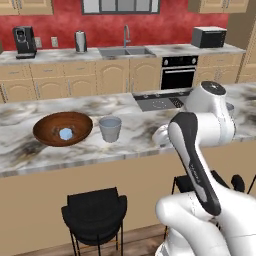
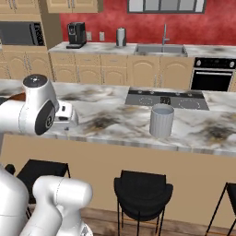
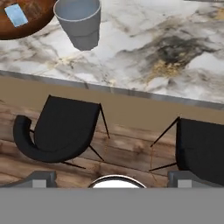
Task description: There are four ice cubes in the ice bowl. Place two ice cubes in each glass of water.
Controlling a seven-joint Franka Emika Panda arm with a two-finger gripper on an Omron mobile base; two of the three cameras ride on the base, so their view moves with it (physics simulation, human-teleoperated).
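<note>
We see our gripper (image 3: 112,177) hanging out past the counter's front edge, over the wooden floor, with its two fingertips (image 3: 38,178) set wide apart and nothing between them. Directly below the hand stand two black stools (image 3: 61,131), one to each side, so the room under it is partly taken. Ahead of the fingers the marble counter (image 3: 144,57) runs as a long bare stretch, and its front edge crosses the hand view from side to side. Ahead and to the left of the hand, the nearer glass (image 3: 80,22) stands upright, its mouth open to the ceiling, set back from the counter edge. Just beyond it to the left lies the wooden bowl (image 3: 26,27), close to the glass but apart from it, with one ice cube (image 3: 16,15) lying flat inside; we cannot tell whether more cubes are in it. Off to the right of the arm, the second glass (image 2: 162,120) stands upright near the counter's front edge, in front of the cooktop (image 2: 166,99). Across the room, a sink (image 1: 126,51) is set in the far counter below a red wall (image 1: 60,25).
</note>
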